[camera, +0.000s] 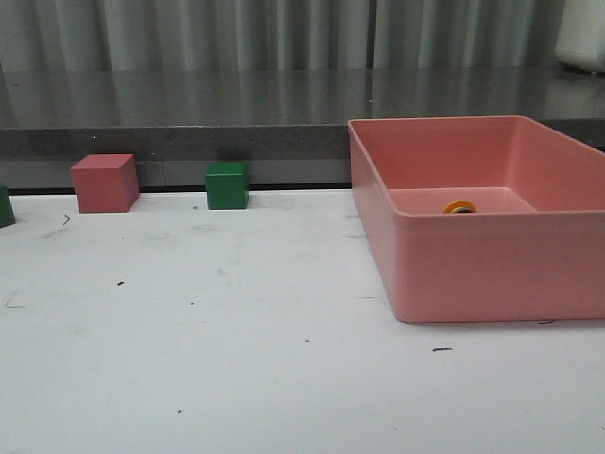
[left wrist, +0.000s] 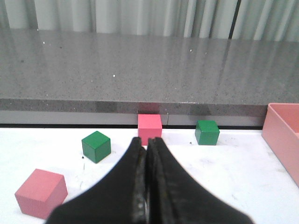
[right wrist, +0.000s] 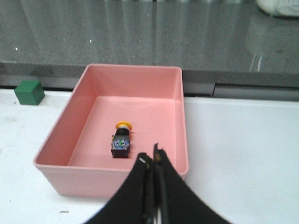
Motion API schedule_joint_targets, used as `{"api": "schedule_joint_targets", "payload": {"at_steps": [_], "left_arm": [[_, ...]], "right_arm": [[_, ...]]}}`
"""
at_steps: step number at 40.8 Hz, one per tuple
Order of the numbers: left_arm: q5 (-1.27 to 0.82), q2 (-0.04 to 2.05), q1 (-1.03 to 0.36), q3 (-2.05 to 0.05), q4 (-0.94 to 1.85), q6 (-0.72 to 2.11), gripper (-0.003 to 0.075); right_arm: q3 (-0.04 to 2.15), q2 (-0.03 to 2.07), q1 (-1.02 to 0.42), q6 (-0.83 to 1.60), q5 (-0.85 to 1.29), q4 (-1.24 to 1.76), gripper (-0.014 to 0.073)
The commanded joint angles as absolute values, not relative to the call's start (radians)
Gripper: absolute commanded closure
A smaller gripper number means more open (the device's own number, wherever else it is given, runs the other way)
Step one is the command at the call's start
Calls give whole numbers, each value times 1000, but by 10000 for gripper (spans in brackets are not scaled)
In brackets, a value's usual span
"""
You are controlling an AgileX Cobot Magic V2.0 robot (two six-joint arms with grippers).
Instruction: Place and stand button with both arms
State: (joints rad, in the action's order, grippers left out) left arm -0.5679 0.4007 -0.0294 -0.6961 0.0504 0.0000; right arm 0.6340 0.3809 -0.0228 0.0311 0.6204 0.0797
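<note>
The button lies on its side on the floor of a pink bin, yellow cap toward the far wall, bluish base toward me. In the front view only its yellow cap shows over the bin's near wall. My right gripper is shut and empty, above the bin's near rim, just right of the button. My left gripper is shut and empty over the white table, pointing at a pink cube. Neither arm shows in the front view.
Pink cube and green cube stand at the table's back edge; another green cube's edge shows at far left. The left wrist view also shows green cubes and a nearer pink cube. A grey ledge runs behind.
</note>
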Motion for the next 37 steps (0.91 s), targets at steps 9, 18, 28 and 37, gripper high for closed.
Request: {"api": "schedule_joint_targets", "payload": {"at_steps": [9, 18, 28, 37], "left_arm": [[-499, 458, -30, -713, 63, -8, 740], [-499, 458, -30, -713, 65, -8, 740], [-496, 458, -30, -713, 188, -8, 740], [-490, 458, -30, -713, 188, -8, 740]], "right_arm": [[666, 450, -23, 40, 558, 77, 662], [666, 450, -23, 40, 564, 77, 662], [666, 450, -23, 40, 567, 77, 662], [666, 450, -23, 40, 571, 75, 652]]}}
